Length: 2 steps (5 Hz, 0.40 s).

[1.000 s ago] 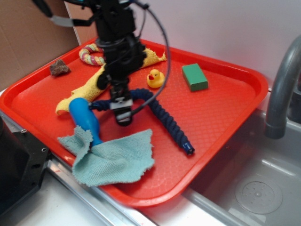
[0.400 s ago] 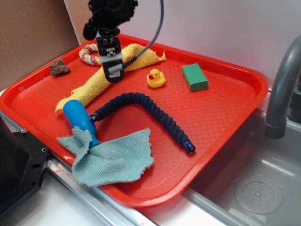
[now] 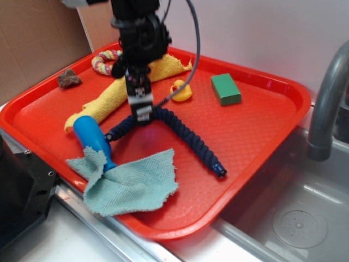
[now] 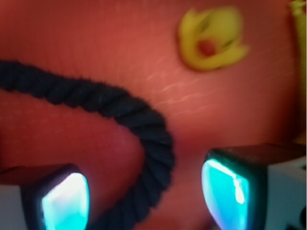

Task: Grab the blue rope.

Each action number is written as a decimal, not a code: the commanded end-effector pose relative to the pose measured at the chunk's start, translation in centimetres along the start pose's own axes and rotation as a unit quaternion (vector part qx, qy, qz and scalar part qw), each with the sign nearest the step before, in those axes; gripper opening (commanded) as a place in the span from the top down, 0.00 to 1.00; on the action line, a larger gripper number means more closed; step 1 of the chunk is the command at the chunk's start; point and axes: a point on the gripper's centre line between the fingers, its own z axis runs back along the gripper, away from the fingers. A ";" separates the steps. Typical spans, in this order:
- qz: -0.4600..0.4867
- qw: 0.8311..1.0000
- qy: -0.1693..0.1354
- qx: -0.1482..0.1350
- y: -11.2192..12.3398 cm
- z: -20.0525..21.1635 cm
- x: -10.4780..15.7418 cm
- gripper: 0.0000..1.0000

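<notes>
The blue rope (image 3: 192, 137) lies in an arch on the red tray (image 3: 262, 114), one bright blue end cap near the tray's front right. My gripper (image 3: 141, 114) hangs low over the top of the arch, pointing down. In the wrist view the dark twisted rope (image 4: 144, 125) curves down between my two glowing cyan fingertips (image 4: 64, 203). The gripper (image 4: 146, 197) is open, with a gap on both sides of the rope. The arm hides part of the arch in the exterior view.
On the tray are a yellow duck (image 3: 180, 91), a green block (image 3: 226, 89), a yellow cloth (image 3: 108, 97), a braided rope ring (image 3: 103, 62), a brown rock (image 3: 68, 78), a blue plastic handle (image 3: 94, 135) and a teal cloth (image 3: 131, 183). A faucet (image 3: 326, 98) and sink (image 3: 300, 218) are at the right.
From 0.4 s ago the gripper has come down and forward from above the yellow cloth to the top of the rope's arch. The rope lies about where it was.
</notes>
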 end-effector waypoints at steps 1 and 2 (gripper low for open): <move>-0.012 0.999 0.032 -0.024 -1.4 -2.8 0.0 0.44; -0.013 1.000 0.027 -0.008 -1.5 -1.9 0.1 1.00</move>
